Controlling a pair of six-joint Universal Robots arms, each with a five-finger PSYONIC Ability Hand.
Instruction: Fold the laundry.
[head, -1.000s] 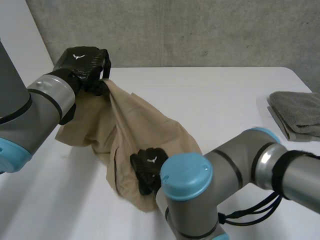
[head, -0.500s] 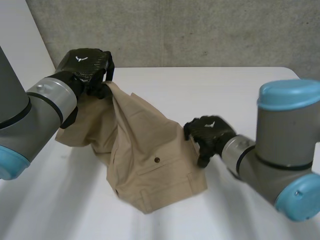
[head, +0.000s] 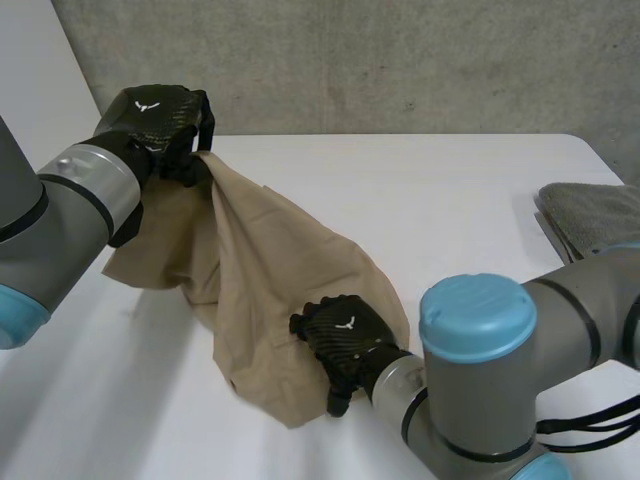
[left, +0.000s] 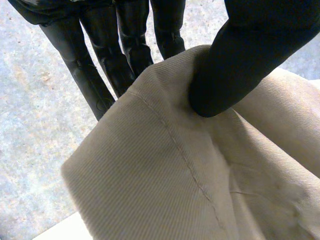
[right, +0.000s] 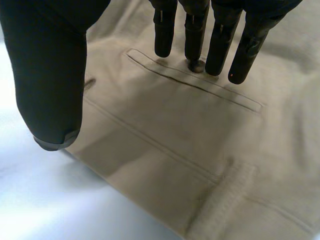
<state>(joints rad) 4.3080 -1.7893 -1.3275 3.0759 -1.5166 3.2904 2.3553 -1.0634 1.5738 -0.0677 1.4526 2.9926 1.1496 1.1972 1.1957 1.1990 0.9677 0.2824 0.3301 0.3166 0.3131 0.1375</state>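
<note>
Button (right: 195, 65) part-hidden btwn right robot hand (right: 50, 70) fingertips (right: 218, 52) on tan garment (right: 165, 135).

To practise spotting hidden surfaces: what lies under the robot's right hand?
The tan garment lies under the open right hand, its slit pocket at the fingertips. The white table beneath that cloth is covered there.

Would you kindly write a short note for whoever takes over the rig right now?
Left hand: pinching an edge of the tan garment, holding it up off the table.
Right hand: open, fingers straight over the garment's pocket, near its lower end.
Done: a folded grey towel lies at the table's right edge.
Left: the garment is bunched, no fold made yet.
</note>
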